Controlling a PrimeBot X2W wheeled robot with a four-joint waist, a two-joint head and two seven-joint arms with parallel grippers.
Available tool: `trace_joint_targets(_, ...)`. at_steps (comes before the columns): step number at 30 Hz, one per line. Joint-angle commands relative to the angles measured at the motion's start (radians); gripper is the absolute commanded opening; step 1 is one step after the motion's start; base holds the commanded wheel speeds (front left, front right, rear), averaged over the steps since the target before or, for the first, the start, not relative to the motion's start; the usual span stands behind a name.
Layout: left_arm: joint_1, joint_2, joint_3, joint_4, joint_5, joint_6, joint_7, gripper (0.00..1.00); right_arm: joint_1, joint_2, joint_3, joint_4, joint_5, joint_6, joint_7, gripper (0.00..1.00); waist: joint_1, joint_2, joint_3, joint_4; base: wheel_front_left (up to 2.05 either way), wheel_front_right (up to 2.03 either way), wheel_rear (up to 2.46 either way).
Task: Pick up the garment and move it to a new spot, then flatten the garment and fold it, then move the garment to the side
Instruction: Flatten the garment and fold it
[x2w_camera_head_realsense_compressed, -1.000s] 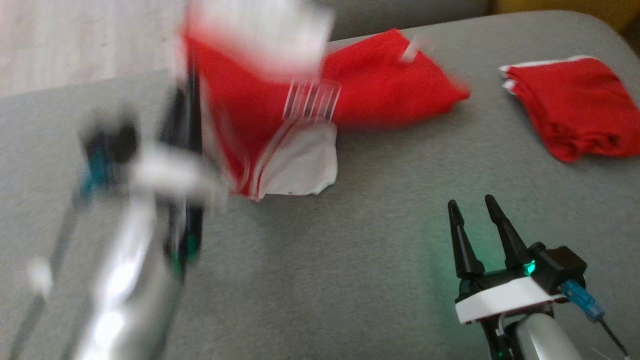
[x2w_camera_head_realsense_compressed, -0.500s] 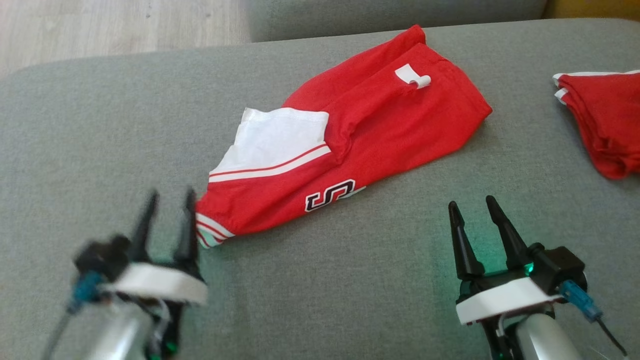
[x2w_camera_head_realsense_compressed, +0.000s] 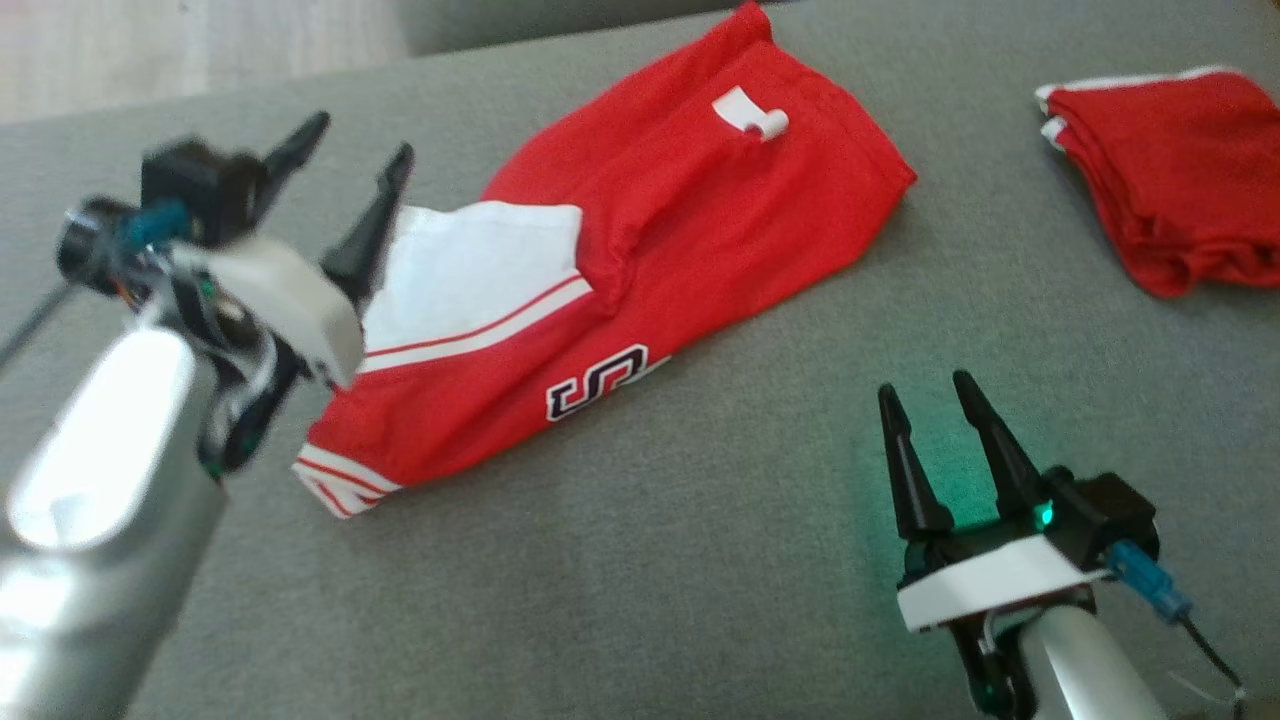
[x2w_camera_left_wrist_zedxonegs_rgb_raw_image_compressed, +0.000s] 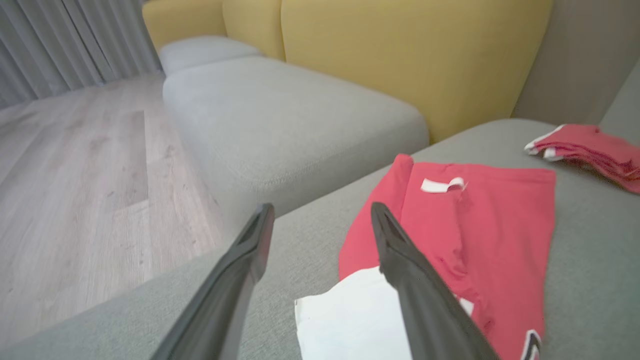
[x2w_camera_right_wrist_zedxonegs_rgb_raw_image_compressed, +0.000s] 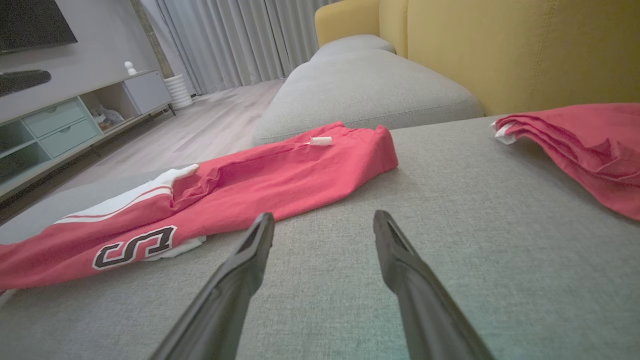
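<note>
**A:** What lies under everything?

**B:** A broad grey woven-fabric seat cushion (x2w_camera_head_realsense_compressed: 700, 560). Everything else rests on it or hangs over it.

**A:** And the garment?

**B:** The red jersey garment with a white panel and white stripes (x2w_camera_head_realsense_compressed: 700, 230) lies loosely flat on the cushion. In the head view it stretches from its striped hem at about 8 o'clock to its far end at about 1 o'clock.

**A:** Anything beside it?

**B:** A folded pile of red cloth with white edging (x2w_camera_head_realsense_compressed: 1180, 180) sits at 2 o'clock, well apart from the garment.

**A:** The claws?

**B:** The left gripper (x2w_camera_head_realsense_compressed: 362, 137) is at 10 o'clock with its two dark fingers spread apart. One finger lies across the edge of the white panel, and I cannot tell whether it touches the cloth. The right gripper (x2w_camera_head_realsense_compressed: 923, 386) is at 5 o'clock, fingers also apart, over bare cushion and clear of the garment.

**A:** Small details?

**B:** A black-and-white letter "S" patch (x2w_camera_head_realsense_compressed: 597, 382) is on the garment's near edge. A small curled white label (x2w_camera_head_realsense_compressed: 750, 112) sits near its 1 o'clock end.
</note>
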Motion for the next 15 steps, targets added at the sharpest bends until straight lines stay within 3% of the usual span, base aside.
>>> trace_joint_targets(1,-0.059,0.049,0.042,-0.019,-0.001,-0.003,0.008,1.00,-0.036,-0.006,0.024,-0.033,0.000,-0.001,-0.004,1.00,-0.0001,0.0000,0.023,-0.019,0.00,0.00,0.00)
trace_joint_targets(9,-0.190,0.054,-0.051,0.156,-0.065,-0.022,0.138,1.00,-0.075,-0.005,0.039,-0.037,0.004,-0.001,-0.004,1.00,-0.0001,0.0000,0.088,-0.056,0.00,0.00,0.00)
trace_joint_targets(15,-0.234,0.075,-0.124,0.247,-0.112,-0.024,0.135,1.00,-0.090,-0.004,0.051,-0.035,0.006,-0.001,-0.004,1.00,-0.0001,0.0000,0.113,-0.075,0.00,0.00,0.00)
